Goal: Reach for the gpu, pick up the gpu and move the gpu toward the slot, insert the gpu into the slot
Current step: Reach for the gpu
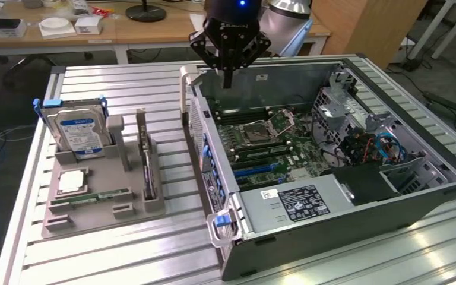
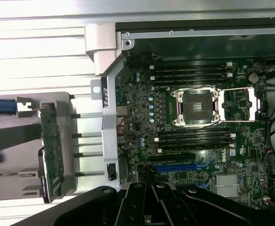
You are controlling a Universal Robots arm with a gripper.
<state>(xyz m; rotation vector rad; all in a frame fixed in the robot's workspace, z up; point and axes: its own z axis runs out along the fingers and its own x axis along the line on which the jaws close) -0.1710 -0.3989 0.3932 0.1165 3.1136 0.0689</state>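
The gpu (image 1: 147, 161) stands on its edge in a grey holder (image 1: 105, 205) on the table, at the exterior view's left of the open computer case (image 1: 347, 202). In the wrist view the gpu (image 2: 52, 155) shows as a thin green-faced card with a silvery end. My black gripper (image 1: 228, 82) hangs shut and empty above the left side of the case, well away from the gpu. The gripper (image 2: 149, 213) sits over the motherboard edge. A blue slot (image 2: 175, 168) lies on the motherboard; the same blue slot (image 1: 256, 170) runs beside the memory banks.
A blue-labelled hard drive (image 1: 81, 133) stands upright in the holder beside the gpu. A small green memory stick (image 1: 93, 195) and a square chip (image 1: 71, 181) lie in the holder. The case's grey hinged bracket (image 2: 102, 47) stands between the holder and the motherboard. Desks stand behind the table.
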